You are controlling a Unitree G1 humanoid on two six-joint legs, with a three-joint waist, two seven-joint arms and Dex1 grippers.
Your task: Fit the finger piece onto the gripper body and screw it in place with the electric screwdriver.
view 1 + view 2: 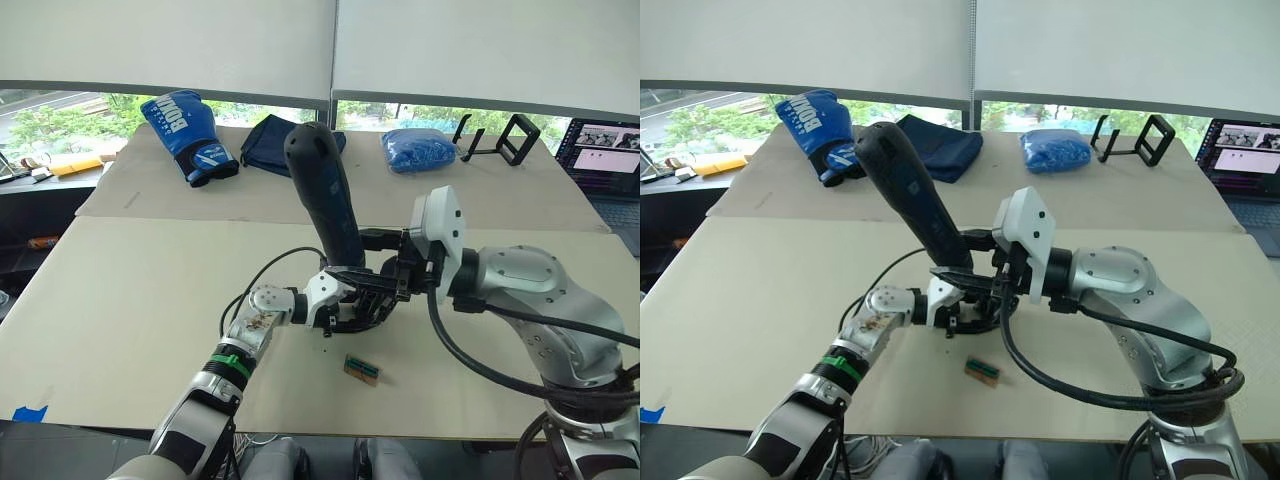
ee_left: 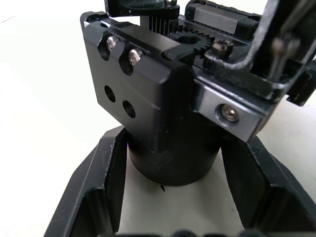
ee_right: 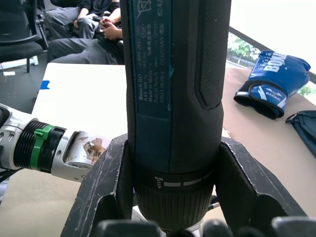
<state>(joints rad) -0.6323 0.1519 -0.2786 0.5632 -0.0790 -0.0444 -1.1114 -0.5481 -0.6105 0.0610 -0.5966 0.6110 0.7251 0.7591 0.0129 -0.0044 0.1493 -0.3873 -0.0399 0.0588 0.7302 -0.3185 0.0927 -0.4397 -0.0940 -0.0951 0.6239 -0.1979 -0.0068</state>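
Closest to your head camera, the small green-brown block point(image 1: 362, 369) lay on the tan table point(image 1: 120, 320), just in front of the two grippers and apart from them. Your right gripper point(image 3: 173, 197) had its two black fingers point(image 3: 106, 182) closed against either side of the electric screwdriver point(image 1: 322, 190), low on the handle near the collar, so the tool stood tilted with its rounded end up and leaning toward your left and away from you. Its bit end pointed down into the cluster of black parts where both grippers met; the tip itself was hidden there. Your left gripper point(image 2: 170, 197) held the gripper body point(image 2: 148, 98), with the round base of that black block sitting between the two spread fingers point(image 2: 98, 187); you could see silvery screws and a toothed gear on it. Whether the finger piece was seated on it, I could not tell. Farther back on the table lay a blue boxing glove point(image 1: 185, 120), a dark navy cloth point(image 1: 268, 143), a blue bag point(image 1: 418, 148) and a black stand point(image 1: 505, 138), with a laptop point(image 1: 610, 170) at your far right
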